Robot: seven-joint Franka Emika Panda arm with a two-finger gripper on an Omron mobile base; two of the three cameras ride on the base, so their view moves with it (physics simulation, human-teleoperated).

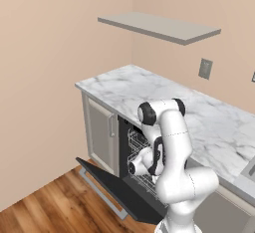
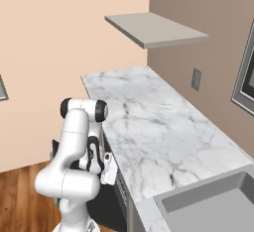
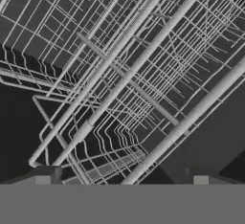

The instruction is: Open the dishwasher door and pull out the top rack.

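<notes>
The dishwasher door (image 1: pixel 117 189) lies folded down over the wood floor (image 1: pixel 45 204), and the tool (image 3: pixel 122 180), jaws wide and empty, faces the top rack (image 1: pixel 137 142) under the counter (image 1: pixel 164 90) edge.

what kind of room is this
A rendered home kitchen, most likely: a white marble counter, an open dishwasher with its black door dropped and silvery wire racks inside, and a grey steel sink.
</notes>
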